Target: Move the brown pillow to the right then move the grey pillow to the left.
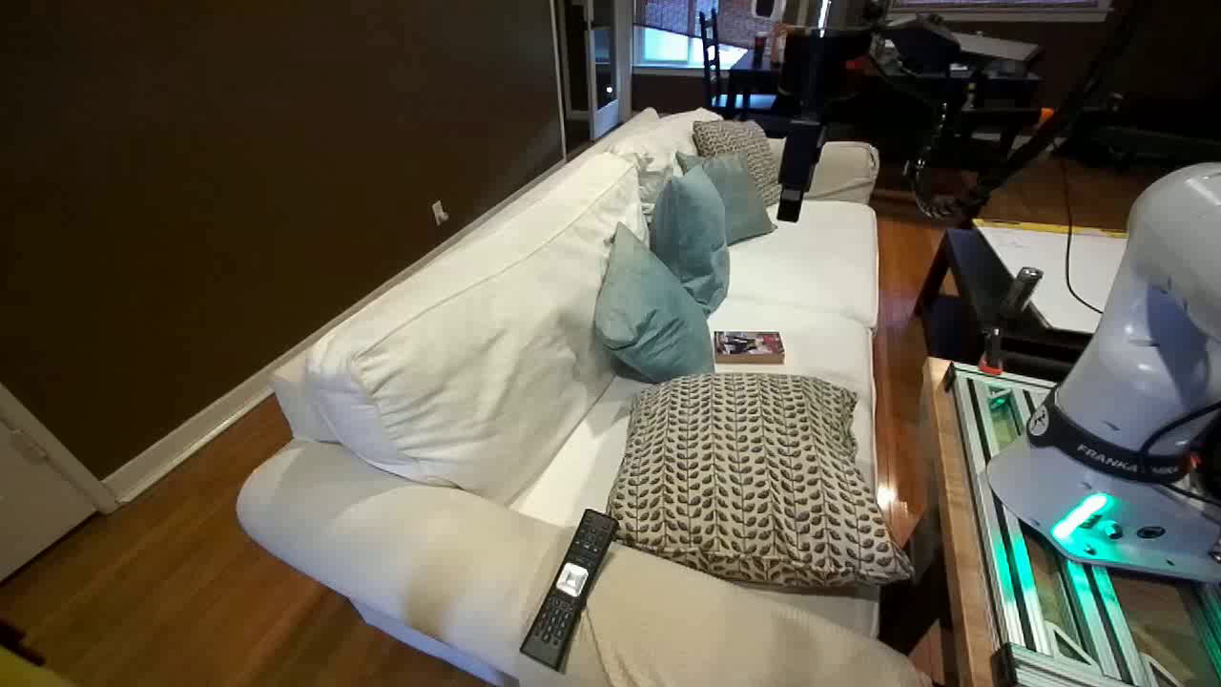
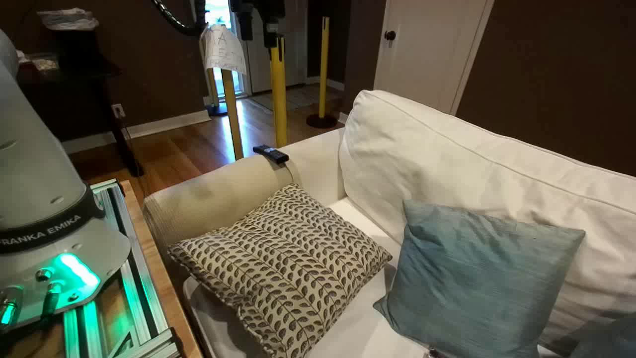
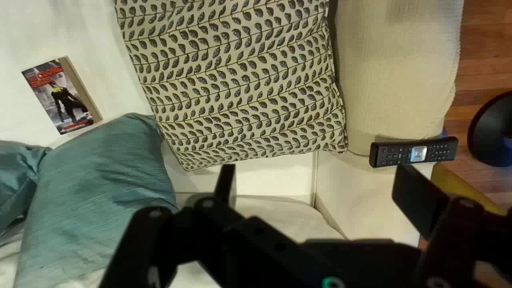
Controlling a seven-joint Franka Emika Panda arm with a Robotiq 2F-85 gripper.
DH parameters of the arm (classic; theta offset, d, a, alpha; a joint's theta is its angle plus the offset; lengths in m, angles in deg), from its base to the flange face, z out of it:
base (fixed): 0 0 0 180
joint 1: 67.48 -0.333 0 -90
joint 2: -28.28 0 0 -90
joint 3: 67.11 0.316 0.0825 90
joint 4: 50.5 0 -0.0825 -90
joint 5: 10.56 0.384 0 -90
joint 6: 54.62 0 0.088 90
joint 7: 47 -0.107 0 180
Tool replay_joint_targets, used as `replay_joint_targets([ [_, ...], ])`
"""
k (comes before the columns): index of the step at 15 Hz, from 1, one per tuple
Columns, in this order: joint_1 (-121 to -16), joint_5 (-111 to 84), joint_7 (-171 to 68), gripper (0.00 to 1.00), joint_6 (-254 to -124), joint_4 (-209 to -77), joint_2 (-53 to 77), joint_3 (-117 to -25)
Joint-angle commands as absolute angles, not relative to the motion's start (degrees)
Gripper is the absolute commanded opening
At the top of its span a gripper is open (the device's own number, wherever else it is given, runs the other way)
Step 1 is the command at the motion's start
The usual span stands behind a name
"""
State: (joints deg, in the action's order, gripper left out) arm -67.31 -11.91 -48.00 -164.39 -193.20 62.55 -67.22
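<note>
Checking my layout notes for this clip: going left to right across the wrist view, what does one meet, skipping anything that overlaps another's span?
Paperback book, brown pillow, remote control, round black base on the floor.

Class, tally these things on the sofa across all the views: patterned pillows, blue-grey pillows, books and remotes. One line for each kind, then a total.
Patterned pillows: 2
Blue-grey pillows: 3
Books: 1
Remotes: 1
Total: 7
</note>
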Motion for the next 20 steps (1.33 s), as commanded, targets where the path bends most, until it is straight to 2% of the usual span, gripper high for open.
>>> replay_joint_targets([
  [1, -67.2, -11.8, -48.0, 1.00, -164.3, -193.1, 62.5, -67.1],
  [13, -67.2, -11.8, -48.0, 1.00, -164.3, -193.1, 62.5, -67.1],
  [20, -63.0, -13.8, -54.3, 1.00, -168.9, -198.6, 56.4, -67.3],
])
